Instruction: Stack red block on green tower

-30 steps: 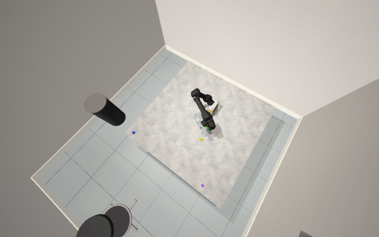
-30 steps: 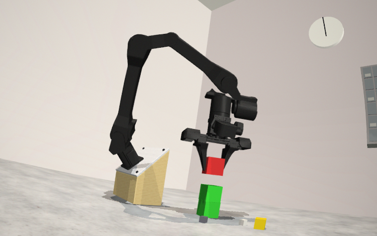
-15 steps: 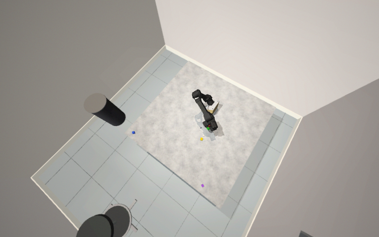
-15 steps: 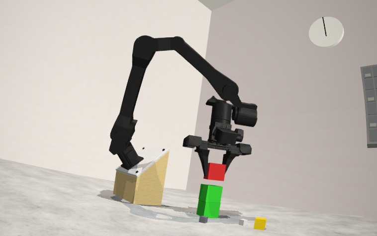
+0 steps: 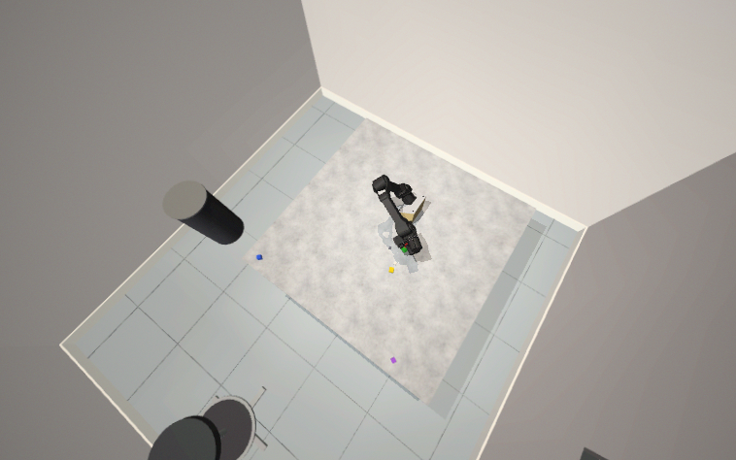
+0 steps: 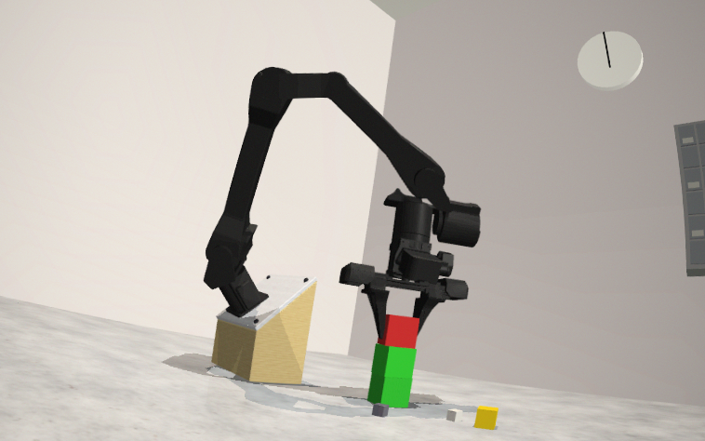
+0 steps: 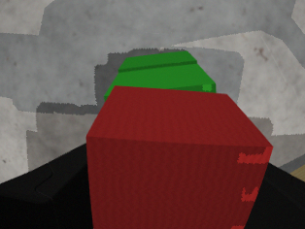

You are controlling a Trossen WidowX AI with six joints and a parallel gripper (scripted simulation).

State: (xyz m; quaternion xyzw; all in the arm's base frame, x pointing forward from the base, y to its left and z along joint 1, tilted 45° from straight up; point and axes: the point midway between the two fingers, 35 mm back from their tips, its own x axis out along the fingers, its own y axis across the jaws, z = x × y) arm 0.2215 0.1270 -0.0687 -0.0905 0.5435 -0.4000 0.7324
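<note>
- My hand (image 6: 401, 323) is clamped about halfway closed on the red block (image 6: 399, 330), one finger (image 6: 375, 306) pressed to each side face.
- The red block sits directly above the green tower (image 6: 392, 375); from the exterior view its underside looks to meet the tower's top, though I cannot tell whether it is resting or just short of it.
- The block is a cube, so it has no long axis. Its faces stand roughly square with the tower's, top face level, edges running close to parallel with the green ones.
- In the wrist view the red block (image 7: 176, 176) fills most of the frame and the tower (image 7: 163, 76) shows as a broad green face beyond it, so the block looks set slightly toward the camera side.
- The tower is two green cubes, upright, standing on the bench (image 6: 103, 384).
- Near the tower's foot lie a small grey cube (image 6: 380, 409), just beside the base, then a white cube (image 6: 454, 414) and a yellow cube (image 6: 486, 417) further right.
- The wooden wedge base (image 6: 270, 342) of the arm stands apart to the left, with open bench between it and the tower.
- From the top view the blue cube (image 5: 259, 256) and purple cube (image 5: 392, 359) lie far off near the bench edges.
</note>
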